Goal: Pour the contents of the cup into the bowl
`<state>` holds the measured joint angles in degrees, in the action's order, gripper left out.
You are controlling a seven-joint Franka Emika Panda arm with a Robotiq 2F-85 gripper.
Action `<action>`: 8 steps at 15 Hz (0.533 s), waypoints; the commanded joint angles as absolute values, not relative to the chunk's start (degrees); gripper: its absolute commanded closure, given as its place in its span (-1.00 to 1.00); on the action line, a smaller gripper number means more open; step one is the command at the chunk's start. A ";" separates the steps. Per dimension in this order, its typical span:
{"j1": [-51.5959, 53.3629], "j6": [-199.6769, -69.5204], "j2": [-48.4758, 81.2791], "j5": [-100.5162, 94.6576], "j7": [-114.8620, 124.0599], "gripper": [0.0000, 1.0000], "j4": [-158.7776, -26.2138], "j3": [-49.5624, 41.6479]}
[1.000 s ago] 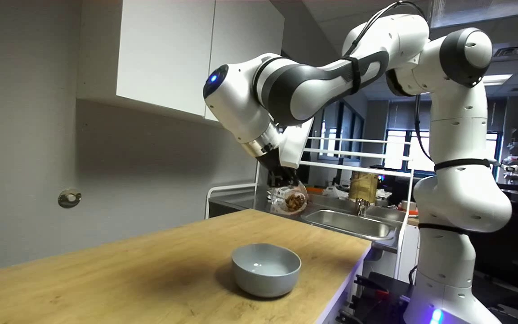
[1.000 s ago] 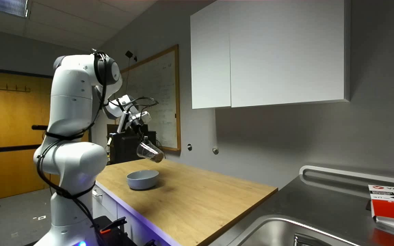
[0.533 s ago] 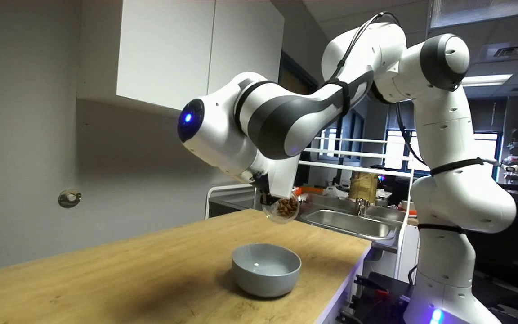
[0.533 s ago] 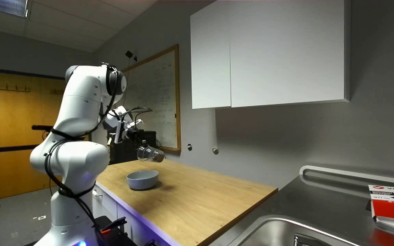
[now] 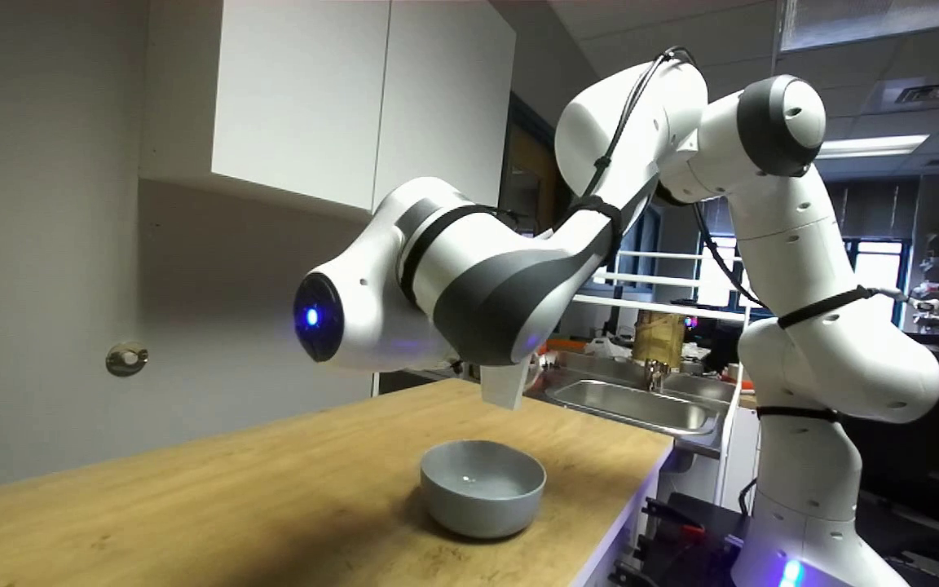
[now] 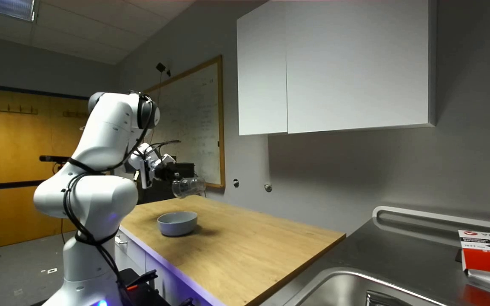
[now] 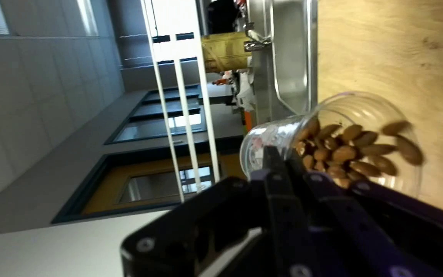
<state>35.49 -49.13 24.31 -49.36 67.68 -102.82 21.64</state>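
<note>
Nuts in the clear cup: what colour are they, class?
Brown; the nuts show best in the wrist view.

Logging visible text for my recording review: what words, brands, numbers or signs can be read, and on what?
"VELCR", on the red-and-white box in an exterior view, cut off by the picture's edge.
Smaller print on that box: too small to read.
Marks on the whiteboard: too faint to read.
Any print on the cup: too blurred to tell.

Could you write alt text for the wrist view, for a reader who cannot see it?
A black gripper holds a clear, round tumbler of brown, oval almonds. The room appears sideways, with a pale wooden countertop at right and a grey steel sink beside it.
</note>
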 commanded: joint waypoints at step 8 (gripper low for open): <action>37.04 -41.09 30.99 -60.56 67.54 0.96 -99.97 18.40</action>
